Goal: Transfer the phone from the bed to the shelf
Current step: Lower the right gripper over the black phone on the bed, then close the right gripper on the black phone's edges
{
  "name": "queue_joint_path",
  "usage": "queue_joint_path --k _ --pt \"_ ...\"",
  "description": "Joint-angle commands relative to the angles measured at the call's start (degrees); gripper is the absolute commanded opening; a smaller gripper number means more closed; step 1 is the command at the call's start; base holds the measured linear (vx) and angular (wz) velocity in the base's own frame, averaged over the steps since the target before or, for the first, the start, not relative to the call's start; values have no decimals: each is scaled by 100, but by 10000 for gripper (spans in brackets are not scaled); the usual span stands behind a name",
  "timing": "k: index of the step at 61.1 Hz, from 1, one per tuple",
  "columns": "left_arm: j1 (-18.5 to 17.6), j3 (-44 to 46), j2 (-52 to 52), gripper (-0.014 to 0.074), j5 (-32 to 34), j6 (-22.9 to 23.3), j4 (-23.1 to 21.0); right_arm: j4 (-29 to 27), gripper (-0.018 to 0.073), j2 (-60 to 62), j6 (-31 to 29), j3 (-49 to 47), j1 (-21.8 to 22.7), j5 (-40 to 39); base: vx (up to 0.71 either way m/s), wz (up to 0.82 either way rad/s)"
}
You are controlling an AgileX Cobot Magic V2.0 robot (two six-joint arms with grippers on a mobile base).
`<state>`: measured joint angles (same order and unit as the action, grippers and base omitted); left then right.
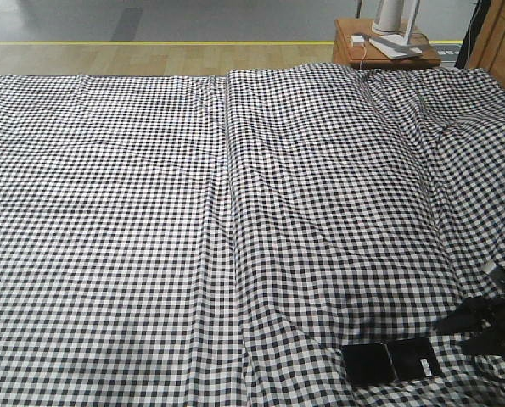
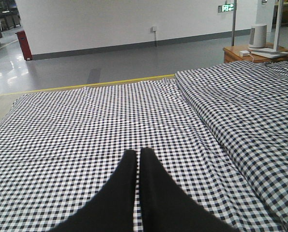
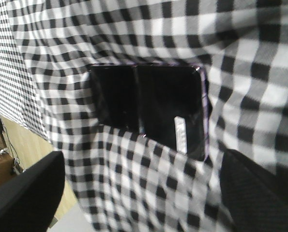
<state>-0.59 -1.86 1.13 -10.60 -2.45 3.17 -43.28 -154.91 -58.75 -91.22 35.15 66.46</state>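
Observation:
The phone (image 1: 392,362) lies flat on the bed (image 1: 150,220) near its front right corner, a black slab with a white sticker toward its right end. My right gripper (image 1: 462,335) hovers just right of it, fingers pointing at it. In the right wrist view the phone (image 3: 153,108) fills the middle, pinkish edge showing, and the right gripper (image 3: 141,193) is open, short of the phone with only sheet between its fingers. My left gripper (image 2: 138,153) is shut on nothing, held level well above the bed (image 2: 85,125). No shelf is in view.
A reddish-brown side table (image 1: 354,55) with a white appliance (image 1: 394,21) stands beyond the bed's far right corner, beside a brown wooden panel (image 1: 502,34). Wood and grey floor with a yellow line (image 1: 150,42) lie past the far edge. A red bin (image 2: 23,43) stands by the wall.

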Motion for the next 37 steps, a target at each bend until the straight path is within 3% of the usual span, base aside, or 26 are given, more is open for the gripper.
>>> queue_joint_path --k 1,15,37 --pt "-12 146 23 1 401 22 -30 -259 599 167 -186 -281 18 725 0 0" --pt "-12 146 23 1 401 22 -30 -713 594 -220 -458 -496 -5 742 0 0" --pt "-12 146 23 1 401 22 -30 -801 594 -565 -800 -496 -268 620 0 0"
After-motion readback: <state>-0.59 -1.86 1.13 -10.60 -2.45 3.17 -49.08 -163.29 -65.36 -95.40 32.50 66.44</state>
